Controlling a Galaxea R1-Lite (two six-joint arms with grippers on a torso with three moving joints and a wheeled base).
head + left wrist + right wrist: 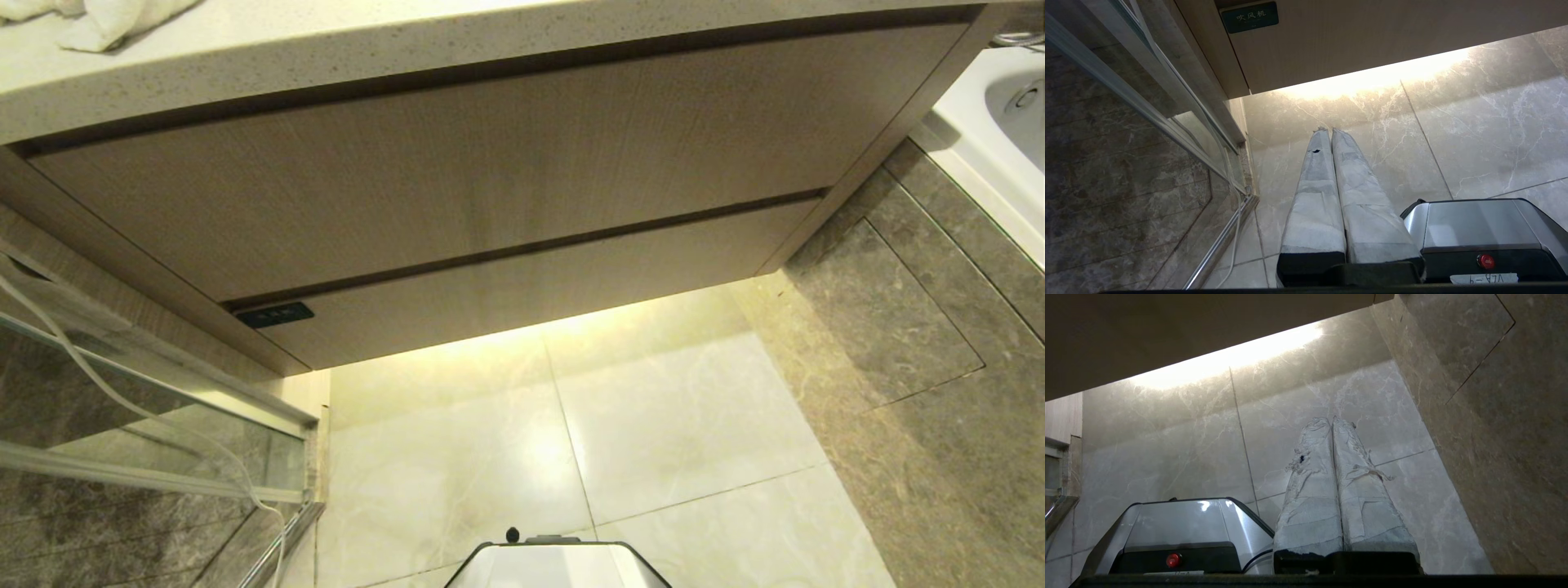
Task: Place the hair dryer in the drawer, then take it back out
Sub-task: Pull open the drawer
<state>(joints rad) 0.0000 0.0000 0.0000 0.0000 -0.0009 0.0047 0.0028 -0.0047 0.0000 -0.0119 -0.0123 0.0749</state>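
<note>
Below the taller wood-grain panel (pixel 457 171), the drawer (pixel 539 286) sits pushed in flush, its narrow front carrying a small dark plate (pixel 274 314) at the left end. No hair dryer shows in any view. A white cord (pixel 122 400) hangs down the glass partition (pixel 147 457) at left. Both arms hang low beside the robot's silver base (pixel 1474 224) over the pale marble floor (pixel 678 425) — the left tool (pixel 1329 130) and the right tool (pixel 1331 420) each have their taped fingers pressed together, holding nothing. Crumpled white cloth (pixel 106 20) lies on the speckled surface (pixel 326 49) above.
</note>
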